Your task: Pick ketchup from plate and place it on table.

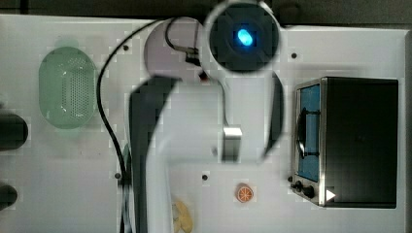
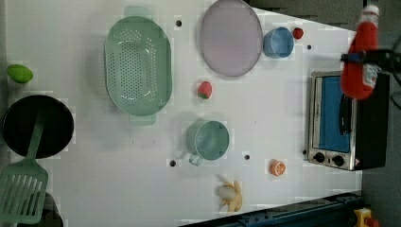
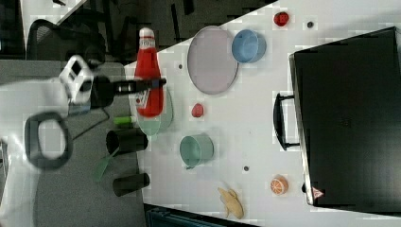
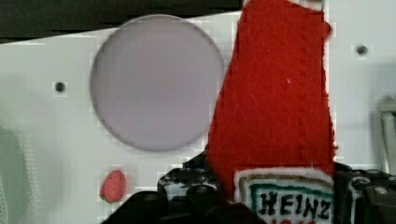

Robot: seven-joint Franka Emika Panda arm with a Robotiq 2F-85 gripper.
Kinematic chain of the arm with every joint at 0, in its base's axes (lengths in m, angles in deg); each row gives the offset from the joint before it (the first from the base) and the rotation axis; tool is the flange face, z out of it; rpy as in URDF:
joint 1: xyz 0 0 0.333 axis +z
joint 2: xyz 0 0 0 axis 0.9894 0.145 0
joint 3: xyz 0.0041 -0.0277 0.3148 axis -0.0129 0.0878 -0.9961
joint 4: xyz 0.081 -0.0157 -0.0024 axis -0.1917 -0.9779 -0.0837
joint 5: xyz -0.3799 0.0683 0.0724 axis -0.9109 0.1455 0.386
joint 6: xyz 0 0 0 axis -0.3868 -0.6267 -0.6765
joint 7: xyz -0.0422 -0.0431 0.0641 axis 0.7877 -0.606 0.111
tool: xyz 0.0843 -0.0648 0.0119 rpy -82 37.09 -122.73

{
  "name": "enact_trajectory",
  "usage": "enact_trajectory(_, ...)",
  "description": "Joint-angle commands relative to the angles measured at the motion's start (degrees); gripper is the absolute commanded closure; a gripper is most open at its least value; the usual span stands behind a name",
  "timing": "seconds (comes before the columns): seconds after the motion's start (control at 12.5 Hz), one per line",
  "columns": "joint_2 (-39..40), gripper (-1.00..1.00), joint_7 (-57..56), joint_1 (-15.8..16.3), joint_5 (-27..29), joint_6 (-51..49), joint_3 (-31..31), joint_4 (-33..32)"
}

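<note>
Pick's done: your tool (image 3: 142, 85) is clamped on the ketchup bottle (image 3: 148, 78), carried high, well clear of the empty plate (image 3: 212, 60). Next you'd lower it onto bare worktop (image 3: 246, 123) below and release.

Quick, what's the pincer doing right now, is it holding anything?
Pincer: closed on the ketchup, holding it in the air, clear of the plate.

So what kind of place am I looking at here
Most likely a robot lab's toy kitchen setup: a white table with holes, a robot gripper holding a plush ketchup bottle, plus a toaster oven, green colander and toy food.
</note>
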Motion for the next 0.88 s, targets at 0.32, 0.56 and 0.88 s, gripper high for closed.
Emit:
enact_trajectory(0.32, -7.61, -0.18, 2.31, -0.72, 1.39, 1.81, 2.12, -22.1)
enact_trajectory(0.56, -7.24, -0.18, 2.32, -0.73, 1.39, 12.05, 2.97, -31.55)
enact_trajectory(0.88, 0.32, -0.18, 2.33, -0.64, 1.39, 23.87, 2.75, -35.67)
